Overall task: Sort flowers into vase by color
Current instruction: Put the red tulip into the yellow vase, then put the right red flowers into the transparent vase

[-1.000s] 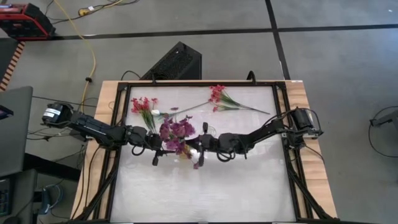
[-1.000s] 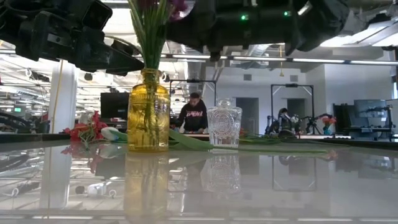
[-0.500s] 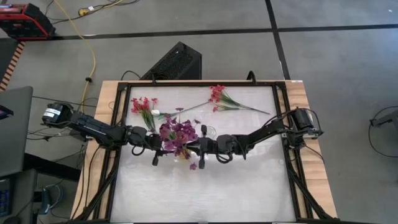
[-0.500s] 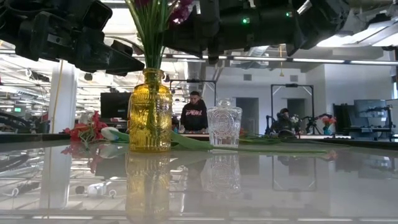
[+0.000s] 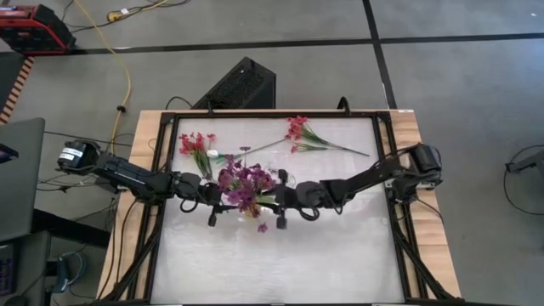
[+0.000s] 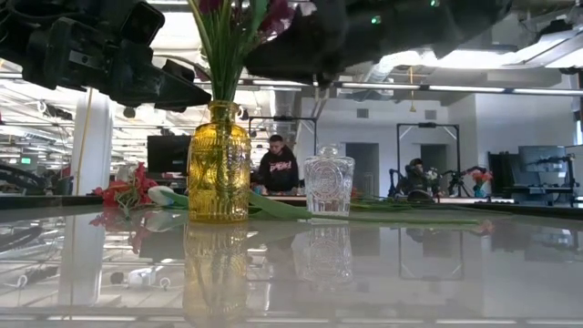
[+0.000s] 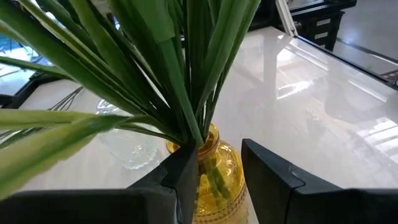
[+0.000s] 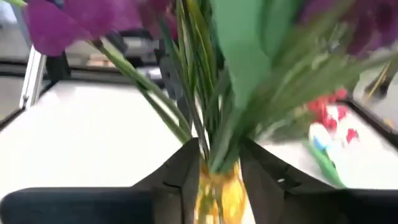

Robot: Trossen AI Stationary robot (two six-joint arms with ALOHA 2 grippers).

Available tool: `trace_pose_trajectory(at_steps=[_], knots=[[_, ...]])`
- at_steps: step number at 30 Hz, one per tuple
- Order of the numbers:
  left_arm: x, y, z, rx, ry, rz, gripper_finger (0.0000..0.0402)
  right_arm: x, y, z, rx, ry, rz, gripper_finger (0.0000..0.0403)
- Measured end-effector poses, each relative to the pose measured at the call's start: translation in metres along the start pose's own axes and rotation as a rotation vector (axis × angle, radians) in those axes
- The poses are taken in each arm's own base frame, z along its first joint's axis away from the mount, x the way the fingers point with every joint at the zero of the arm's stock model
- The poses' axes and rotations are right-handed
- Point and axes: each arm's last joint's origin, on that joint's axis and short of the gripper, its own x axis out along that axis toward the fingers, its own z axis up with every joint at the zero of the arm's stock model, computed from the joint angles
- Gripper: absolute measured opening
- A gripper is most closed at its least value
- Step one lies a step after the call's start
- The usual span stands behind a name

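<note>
My right claw (image 8: pixel 214 171) sits just right of the yellow glass vase (image 6: pixel 219 164), its two fingers standing narrowly apart on either side of the green stems (image 8: pixel 205 93) at the vase's neck; the stems pass between the fingers, but I cannot tell whether the pads touch them. My left claw (image 7: pixel 217 174) is at the vase's left side, fingers parted with the vase neck and the bundle of stems showing in the gap between them; whether it presses on the glass I cannot tell either.

The purple-magenta flowers (image 5: pixel 245 183) stand upright in the yellow vase, near the middle of the table (image 5: pixel 340 246), blooms spreading above both claws. A clear glass vase (image 6: pixel 328 185) stands just right of the yellow one, holding nothing that I can see.

Farther back on the left lies a red-pink sprig (image 5: pixel 196 144) flat on the table, with a white bud (image 5: pixel 214 154) beside it. Another red-pink sprig (image 5: pixel 297 129) lies at the far middle, its long stem running toward the right.

A person in a dark top (image 6: pixel 276 169) is in the room beyond the table.
</note>
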Motion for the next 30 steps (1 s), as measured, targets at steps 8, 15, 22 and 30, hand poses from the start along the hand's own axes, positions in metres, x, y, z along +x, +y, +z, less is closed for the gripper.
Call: trace_pose_trajectory(at_steps=[8, 15, 22, 30], knots=[[0.000, 0.000, 0.000, -0.001, 0.004, -0.001, 0.0114, -0.034, -0.012, 0.011, 0.040, 0.273, 0.044, 0.0222], [0.000, 0.000, 0.000, -0.005, 0.003, -0.001, 0.0114, -0.072, -0.022, 0.007, 0.072, 0.579, 0.052, 0.0246], [0.000, 0.000, 0.000, -0.012, 0.001, -0.001, 0.0114, -0.099, -0.048, -0.003, 0.099, 0.842, -0.054, 0.0245], [0.000, 0.000, 0.000, -0.025, 0.000, -0.001, 0.0114, -0.117, -0.119, -0.021, 0.131, 1.092, -0.229, 0.0244]])
